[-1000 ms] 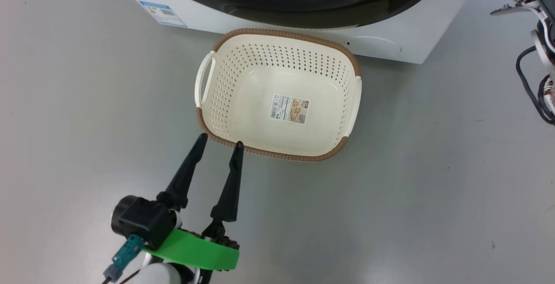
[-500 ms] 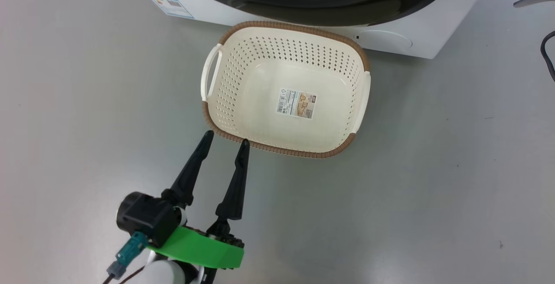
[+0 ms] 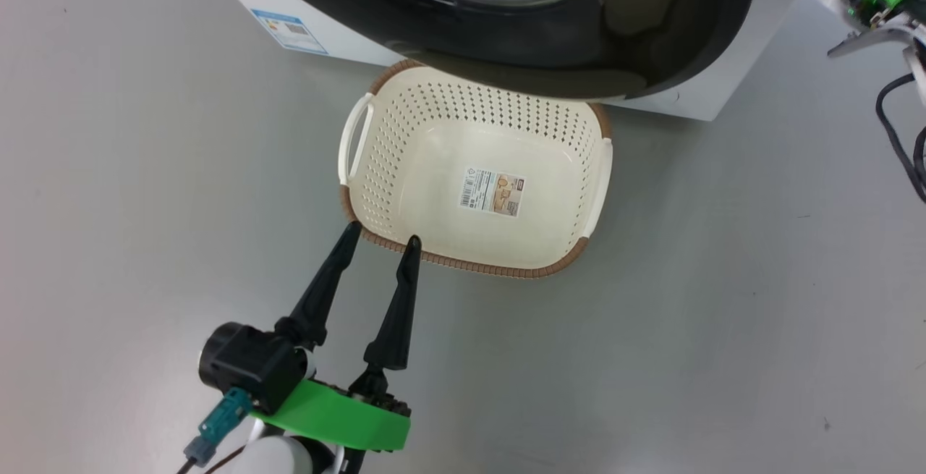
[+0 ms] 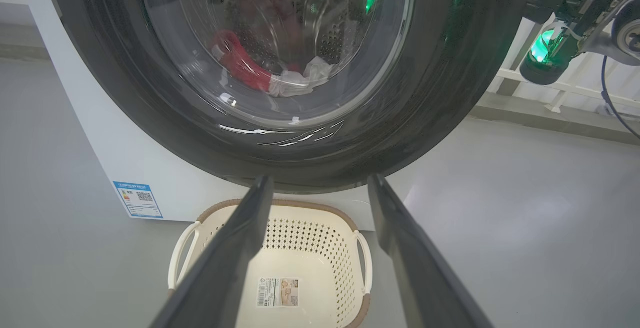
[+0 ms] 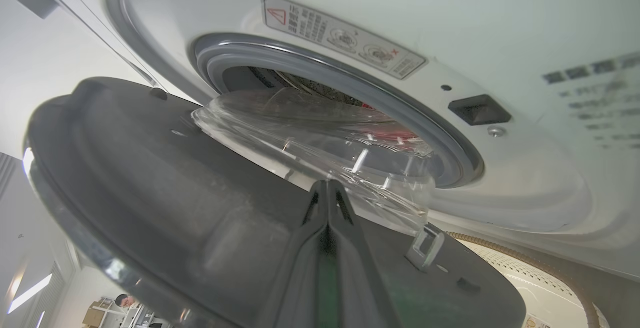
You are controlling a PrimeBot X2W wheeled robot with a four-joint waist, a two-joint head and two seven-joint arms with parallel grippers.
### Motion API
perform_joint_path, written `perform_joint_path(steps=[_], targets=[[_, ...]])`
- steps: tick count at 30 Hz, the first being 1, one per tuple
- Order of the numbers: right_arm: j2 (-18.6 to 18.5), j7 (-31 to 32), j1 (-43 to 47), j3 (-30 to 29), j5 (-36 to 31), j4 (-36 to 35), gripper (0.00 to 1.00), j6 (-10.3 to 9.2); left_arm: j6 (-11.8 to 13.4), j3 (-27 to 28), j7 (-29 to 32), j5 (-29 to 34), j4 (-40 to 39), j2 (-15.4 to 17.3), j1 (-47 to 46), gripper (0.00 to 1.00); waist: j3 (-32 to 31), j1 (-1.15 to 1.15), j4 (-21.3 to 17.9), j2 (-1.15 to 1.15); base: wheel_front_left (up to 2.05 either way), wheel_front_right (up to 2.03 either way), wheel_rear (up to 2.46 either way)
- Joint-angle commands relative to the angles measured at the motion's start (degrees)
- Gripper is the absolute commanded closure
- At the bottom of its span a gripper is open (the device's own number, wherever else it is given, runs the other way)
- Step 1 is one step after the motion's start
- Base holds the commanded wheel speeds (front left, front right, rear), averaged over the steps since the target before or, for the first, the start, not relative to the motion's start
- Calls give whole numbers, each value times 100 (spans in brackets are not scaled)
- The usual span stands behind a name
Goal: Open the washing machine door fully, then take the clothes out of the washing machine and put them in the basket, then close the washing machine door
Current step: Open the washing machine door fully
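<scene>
Looking down from the head: door (image 3: 651,32) ajar, swung partway out from the washing machine (image 3: 723,76) and overhanging the far rim of the basket (image 3: 470,265). On the floor (image 3: 723,278), hard against the foot of the washing machine, that basket with nothing in it but a sticker (image 3: 492,193). Farther out from the washing machine, left end effector (image 3: 383,234) with fingers spread wide, gripping nothing, tips right at the basket's near rim; cannot tell whether touching.

Looking along the left wrist: same wide gap between the fingers, aimed at the front of the washing machine. Behind the door glass, inside the washing machine, red clothes (image 4: 245,67) with a white cloth (image 4: 295,85) beside them, none taken out yet.

Looking along the right wrist: right end effector (image 5: 327,190) with fingers pressed together, clamped on nothing, tips apparently laid on the door's grey inner face beside the glass bowl (image 5: 320,132), in the gap between door and washing machine. Grey gasket (image 5: 350,82) and latch hook (image 5: 424,245) exposed.

Judging by that: first step in hand, opening the door, only partly done. Next calls for pushing the door farther away from the washing machine with the closed fingers until fully swung back, without slipping onto the glass; then reaching in for the clothes.
</scene>
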Motion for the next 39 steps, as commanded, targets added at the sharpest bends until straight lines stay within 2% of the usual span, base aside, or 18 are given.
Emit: perform_joint_path(steps=[1,31,39], targets=[[173,78,197,53,57,-204,100,45,41,167,-69,37,-109,63,3,0,-61,0,-15,0,0,0,0],[572,1169,1470,332,146,-1066,100,45,23,219,-69,136,-85,63,291,0,-581,0,-115,0,0,0,0],[658,1209,1580,305,39,-1119,100,45,33,215,-69,124,-93,63,317,0,-622,0,-95,0,0,0,0]])
